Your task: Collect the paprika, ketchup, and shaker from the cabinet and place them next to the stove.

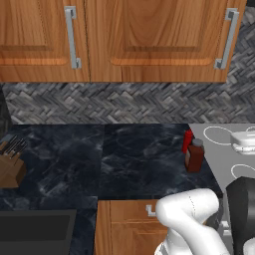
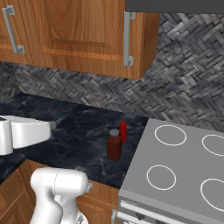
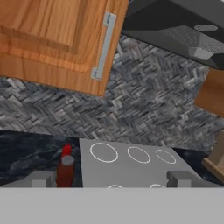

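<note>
Paprika (image 2: 114,147) and ketchup (image 2: 123,131) parked on counter (image 2: 74,131) beside stove (image 2: 183,175); hand (image 3: 111,178) released, shaker fetch from cabinet next.

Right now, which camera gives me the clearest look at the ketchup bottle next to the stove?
The right base view: the ketchup stands on the dark counter behind the paprika, cap and upper body showing. In the left base view, the paprika covers only its lower right edge. In the hand view, just its red top shows.
</note>
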Controlling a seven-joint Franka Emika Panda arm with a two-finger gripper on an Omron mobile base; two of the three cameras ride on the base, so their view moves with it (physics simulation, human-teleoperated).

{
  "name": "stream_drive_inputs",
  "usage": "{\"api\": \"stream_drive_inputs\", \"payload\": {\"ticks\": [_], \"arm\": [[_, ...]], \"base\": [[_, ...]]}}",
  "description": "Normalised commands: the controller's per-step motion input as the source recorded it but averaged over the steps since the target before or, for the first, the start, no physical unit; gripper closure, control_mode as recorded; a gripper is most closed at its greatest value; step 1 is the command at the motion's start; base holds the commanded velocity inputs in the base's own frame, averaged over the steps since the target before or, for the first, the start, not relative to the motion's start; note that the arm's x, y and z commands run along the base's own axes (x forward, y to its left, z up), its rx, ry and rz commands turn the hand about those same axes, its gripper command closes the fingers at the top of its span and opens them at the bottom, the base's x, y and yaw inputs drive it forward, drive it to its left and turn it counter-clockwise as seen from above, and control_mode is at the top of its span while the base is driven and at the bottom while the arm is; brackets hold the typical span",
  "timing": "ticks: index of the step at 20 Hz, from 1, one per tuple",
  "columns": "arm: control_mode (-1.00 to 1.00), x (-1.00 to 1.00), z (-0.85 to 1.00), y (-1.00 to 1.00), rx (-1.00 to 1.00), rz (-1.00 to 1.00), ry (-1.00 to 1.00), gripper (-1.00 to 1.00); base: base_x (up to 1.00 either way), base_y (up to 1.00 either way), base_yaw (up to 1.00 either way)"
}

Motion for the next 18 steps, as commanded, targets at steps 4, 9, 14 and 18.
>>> {"api": "stream_drive_inputs", "payload": {"ticks": [4, 9, 14, 18], "arm": [[-1.0, 0.0, -0.01, 0.09, -0.02, 0.02, 0.03, -1.0], [-1.0, 0.0, 0.0, 0.0, 0.0, 0.0, 0.0, -1.0], [1.0, -0.06, -0.03, 0.0, 0.0, 0.0, 0.0, -1.0], [1.0, 0.0, 0.0, 0.0, 0.0, 0.0, 0.0, -1.0]], "base": [[0.0, 0.0, 0.0], [0.0, 0.0, 0.0], [-0.17, 0.0, 0.0], [-0.67, 0.06, 0.06]]}}
